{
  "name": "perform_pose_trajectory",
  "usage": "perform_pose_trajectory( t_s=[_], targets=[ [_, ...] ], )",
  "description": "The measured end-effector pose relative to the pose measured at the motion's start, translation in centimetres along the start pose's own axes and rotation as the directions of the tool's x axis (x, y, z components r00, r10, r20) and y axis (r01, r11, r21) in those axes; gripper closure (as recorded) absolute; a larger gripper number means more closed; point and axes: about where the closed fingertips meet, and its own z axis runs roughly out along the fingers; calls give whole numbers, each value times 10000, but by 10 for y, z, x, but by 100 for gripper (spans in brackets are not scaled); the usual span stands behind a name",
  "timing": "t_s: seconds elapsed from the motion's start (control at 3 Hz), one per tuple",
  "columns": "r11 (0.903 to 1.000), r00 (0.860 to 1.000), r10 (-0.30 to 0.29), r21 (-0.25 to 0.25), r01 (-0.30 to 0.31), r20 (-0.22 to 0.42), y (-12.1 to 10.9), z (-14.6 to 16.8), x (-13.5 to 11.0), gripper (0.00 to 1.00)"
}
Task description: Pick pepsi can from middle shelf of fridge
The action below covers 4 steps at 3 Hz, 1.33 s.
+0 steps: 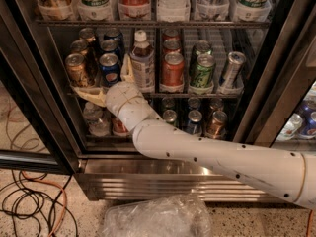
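Observation:
The pepsi can [109,68], dark blue with a silver top, stands at the front of the second lane from the left on the middle shelf [197,96] of the fridge [148,174]. A second blue can [113,37] stands behind it. My gripper [101,74] is open at the shelf's front. One tan finger [89,94] lies low and left of the pepsi can. The other finger [126,67] rises on its right, beside the bottle. The can stands between them. My white arm [207,157] reaches in from the lower right.
A gold-brown can [78,69] stands left of the pepsi can, a bottle [142,63] right of it, then red cans [173,70], green cans [202,72] and a silver can [232,68]. More cans fill the lower shelf [192,122]. A plastic bag [158,216] and cables [29,201] lie on the floor.

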Motion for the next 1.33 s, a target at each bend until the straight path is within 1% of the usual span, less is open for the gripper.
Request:
perform_pose_trajectory(
  t_s=[0.33,0.67,1.0,1.33],
  targets=[
    [10000,10000,78,-39,-78,-10,5,12,12,6],
    [10000,9999,62,-15,-62,-149,6,19,24,8],
    [9999,9996,-115,96,117,-268,1,28,32,11],
    [9993,9993,-364,123,366,-117,-3,43,32,15]
  ],
)
